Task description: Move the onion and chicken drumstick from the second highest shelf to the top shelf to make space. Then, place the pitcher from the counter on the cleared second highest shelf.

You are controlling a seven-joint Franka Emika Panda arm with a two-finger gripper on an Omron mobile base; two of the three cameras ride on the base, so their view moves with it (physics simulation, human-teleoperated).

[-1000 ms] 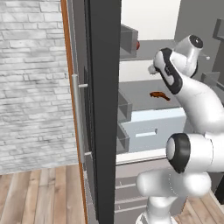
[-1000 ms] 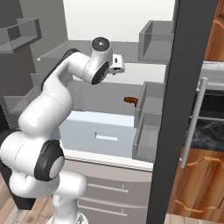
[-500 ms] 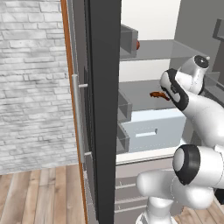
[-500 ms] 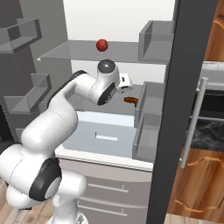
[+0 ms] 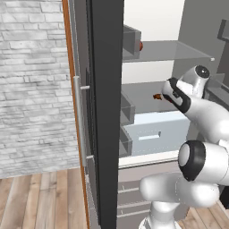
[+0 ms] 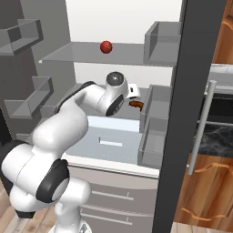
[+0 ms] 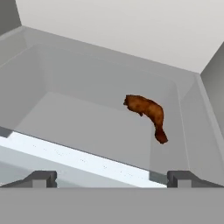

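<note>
Brickwork of pale grey fills the left of the left base view, above a wooden plank floor. Next comes the open fridge door, dark on its edge, with a grey front and a long metal handle; grey door bins hang on its inner side. Inside the cabinet, the thin translucent glass-like top shelf carries the small glossy red onion, near the shelf's middle in the right base view; in the left base view the same onion shows partly behind a door bin, by the shelf's left edge. Below it the see-through grey second highest shelf holds the reddish-brown chicken drumstick, lying toward the right edge and back of the slab, thick end to the left, thin end pointing to the front right. A pale blue drawer sits under that shelf. Far right in the right base view, the other door's handle and brown cabinet fronts stand under the black marble-patterned counter.

The white arm's two-finger gripper hovers at the front edge of the second highest shelf, facing the drumstick, fingertips wide apart, holding nothing, clear of the drumstick.
</note>
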